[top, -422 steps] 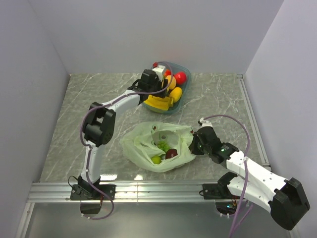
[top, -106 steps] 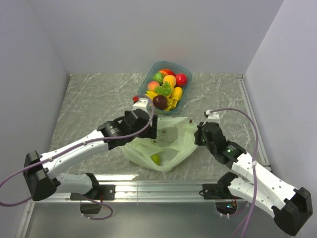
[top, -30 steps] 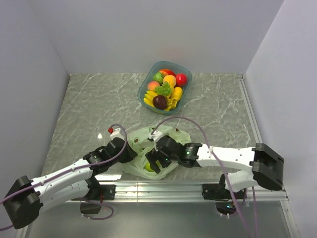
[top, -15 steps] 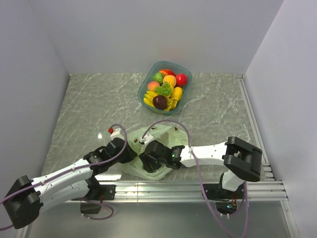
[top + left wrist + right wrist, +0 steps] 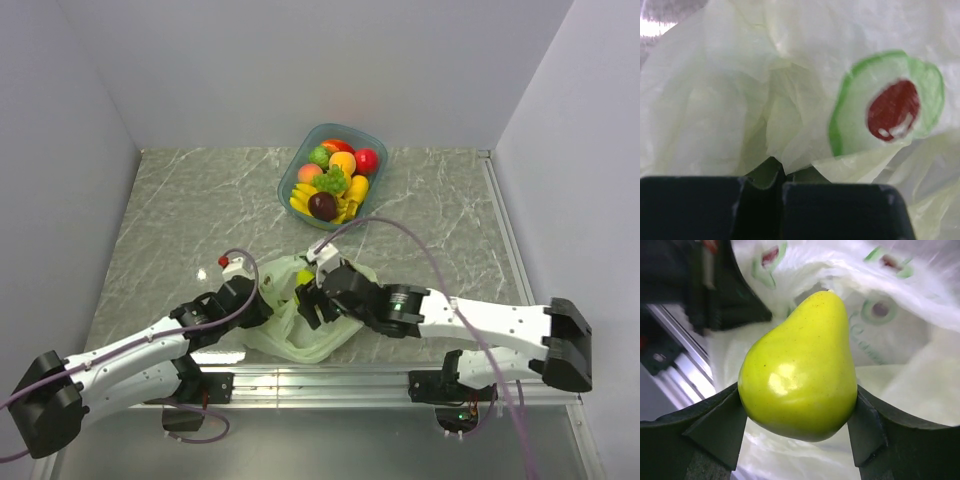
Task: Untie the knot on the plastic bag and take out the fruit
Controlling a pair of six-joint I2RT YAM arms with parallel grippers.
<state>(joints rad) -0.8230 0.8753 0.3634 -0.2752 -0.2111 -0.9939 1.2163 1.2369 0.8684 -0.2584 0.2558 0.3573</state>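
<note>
My left end effector [image 5: 262, 305] pinches the plastic bag [image 5: 300, 342] down on the tabletop [image 5: 180, 220]. My right end effector [image 5: 799, 405] clamps a yellow-green pear [image 5: 800, 365] just above its open mouth. Far back, the teal bowl [image 5: 284, 183] already holds fruit [image 5: 330, 185]. Nearly finished, I judge.

Hidden behind the right gripper [image 5: 311, 297] from above: most of the pear [image 5: 303, 277]. Cut off by the left wrist view's lower edge: the left gripper [image 5: 776, 186], 2 tips sunk in blurred bag [image 5: 715, 100] folds.
</note>
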